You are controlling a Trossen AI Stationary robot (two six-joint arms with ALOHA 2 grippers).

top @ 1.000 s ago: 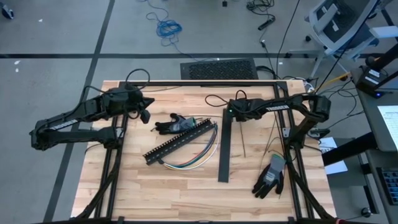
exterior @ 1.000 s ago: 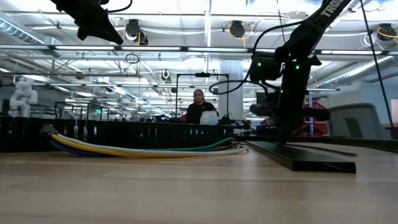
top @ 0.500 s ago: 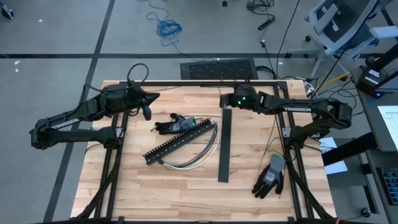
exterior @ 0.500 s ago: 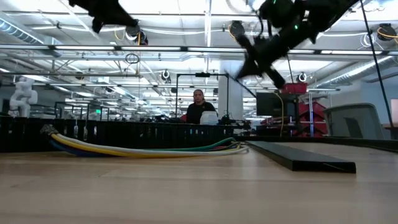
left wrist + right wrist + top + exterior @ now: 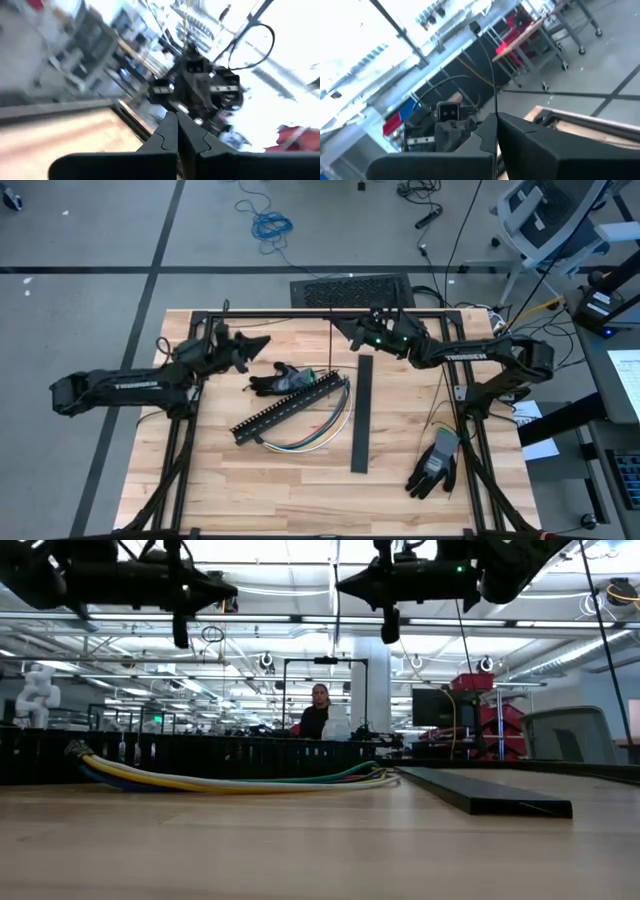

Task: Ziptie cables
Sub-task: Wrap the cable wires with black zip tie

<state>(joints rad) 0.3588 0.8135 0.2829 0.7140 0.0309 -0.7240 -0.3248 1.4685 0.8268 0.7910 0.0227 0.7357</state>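
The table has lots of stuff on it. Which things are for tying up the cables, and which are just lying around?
For the job:
the cables
left gripper, shut, up in the air
right gripper, shut, up in the air

Just lying about:
black slotted duct
flat black strip
dark glove
grey glove

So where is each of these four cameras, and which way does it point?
High view: above, looking straight down on the table, both arms, cables.
Low view: at tabletop height, looking level across the cables into the room; both arms overhead.
Left wrist view: on the left arm, past its shut left pincer toward the other arm.
Right wrist view: likewise, past the shut right pincer.
High and low share the cables.
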